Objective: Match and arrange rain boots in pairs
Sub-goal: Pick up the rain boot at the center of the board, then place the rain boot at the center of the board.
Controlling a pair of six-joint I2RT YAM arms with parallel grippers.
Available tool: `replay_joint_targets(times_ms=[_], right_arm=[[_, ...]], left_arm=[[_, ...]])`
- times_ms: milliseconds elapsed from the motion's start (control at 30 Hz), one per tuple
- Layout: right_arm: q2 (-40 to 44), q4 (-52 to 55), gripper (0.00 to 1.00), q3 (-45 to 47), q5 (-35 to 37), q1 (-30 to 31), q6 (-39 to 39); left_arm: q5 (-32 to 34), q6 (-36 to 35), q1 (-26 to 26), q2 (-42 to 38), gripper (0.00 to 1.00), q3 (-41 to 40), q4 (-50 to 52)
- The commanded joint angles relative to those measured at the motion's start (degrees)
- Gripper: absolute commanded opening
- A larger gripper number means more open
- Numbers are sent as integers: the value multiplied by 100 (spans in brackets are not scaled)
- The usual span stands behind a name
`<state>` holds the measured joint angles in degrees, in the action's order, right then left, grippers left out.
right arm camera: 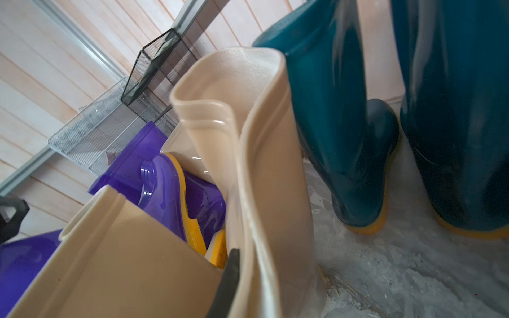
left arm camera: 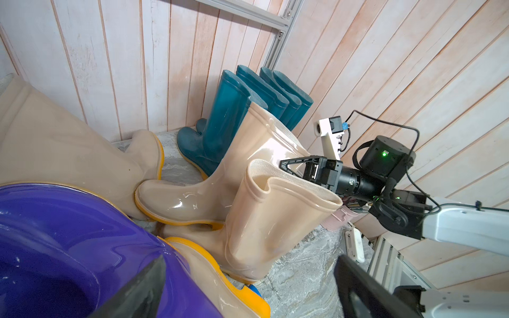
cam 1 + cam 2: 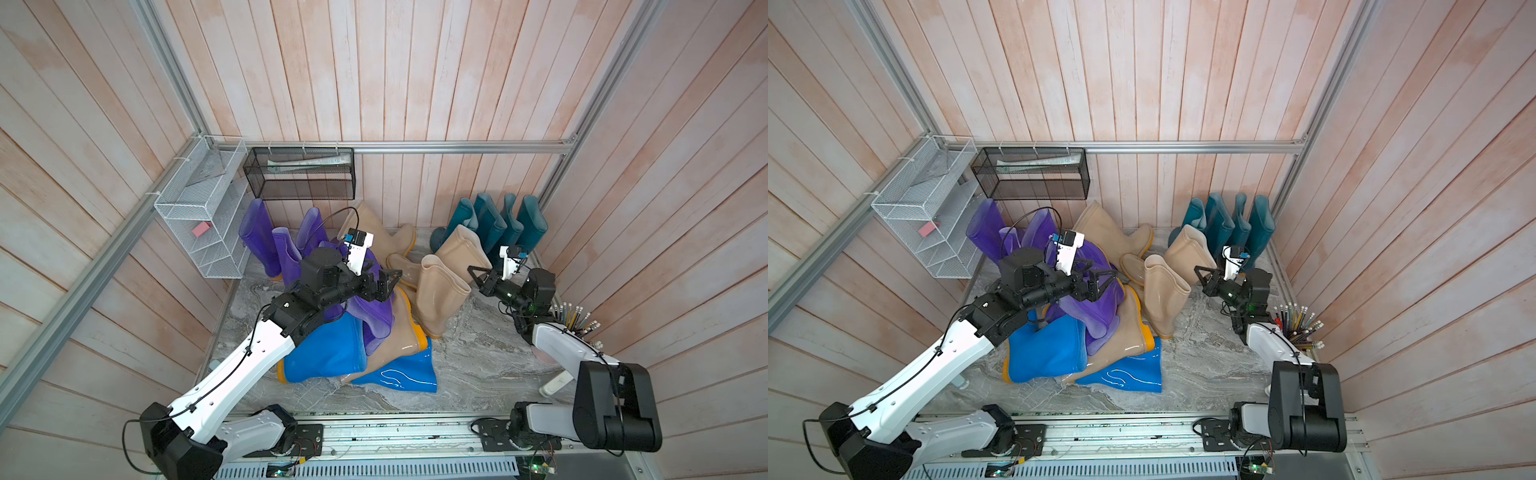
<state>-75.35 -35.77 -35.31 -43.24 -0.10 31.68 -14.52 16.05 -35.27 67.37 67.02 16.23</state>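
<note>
Rubber looked light, floppy and slick, so the right gripper (image 3: 471, 271) was clenched on the firmer cuff of a beige boot (image 3: 459, 249) beside the teal boots (image 3: 498, 220) near the bench's (image 3: 478, 365) far right corner, while the left gripper (image 3: 388, 284) hung released above the purple boots (image 3: 370, 309).

My left arm (image 3: 257, 353) hides much of the purple boots (image 3: 370, 307); the beige boot (image 1: 270, 179) covers one finger of my right tool (image 3: 476, 274); teal boots (image 1: 338, 124) blur.
</note>
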Motion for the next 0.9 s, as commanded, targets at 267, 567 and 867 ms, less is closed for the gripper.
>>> replay_joint_targets(times_ms=[267, 567, 867], right_arm=[[1248, 1023, 0, -727, 536, 502, -459], [1887, 3042, 0, -1502, 1590, 515, -749], [2727, 4580, 0, -1582, 3126, 500, -1122]], left_arm=[[80, -121, 11, -43, 98, -17, 54], [71, -141, 15, -25, 98, 31, -4], [52, -188, 11, 26, 98, 3, -83]])
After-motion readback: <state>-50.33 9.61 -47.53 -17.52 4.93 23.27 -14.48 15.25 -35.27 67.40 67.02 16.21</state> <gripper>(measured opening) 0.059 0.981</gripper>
